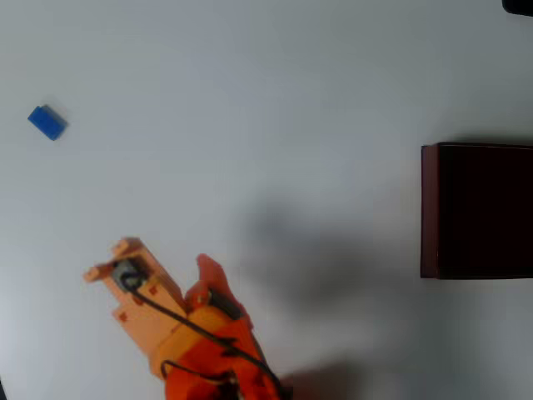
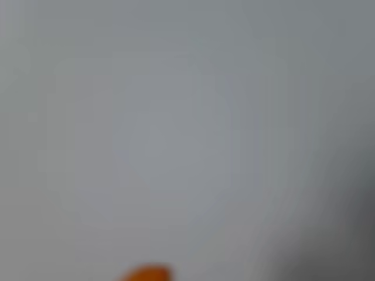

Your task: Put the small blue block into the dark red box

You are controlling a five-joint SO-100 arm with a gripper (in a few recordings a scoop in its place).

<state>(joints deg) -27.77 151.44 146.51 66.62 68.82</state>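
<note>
Up and to the left of the gripper (image 1: 162,275) in the overhead view, well apart from it, the small blue block (image 1: 47,122), a tiny bright blue plastic-looking brick, lies alone on the pale grey table (image 1: 250,100). Far to the gripper's right sits the dark red box (image 1: 430,212), square, thin-walled, black inside. Orange gripper low over the table; whether its jaws are apart or together I cannot tell. Wrist view blurred: an orange tip (image 2: 146,273) at the bottom edge.

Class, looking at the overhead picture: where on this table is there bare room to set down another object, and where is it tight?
Bare room: the wide white stretch between the small blue block at upper left and the dark red box at the right edge, above the orange arm. Tight: the lower left, where the end effector sits.
</note>
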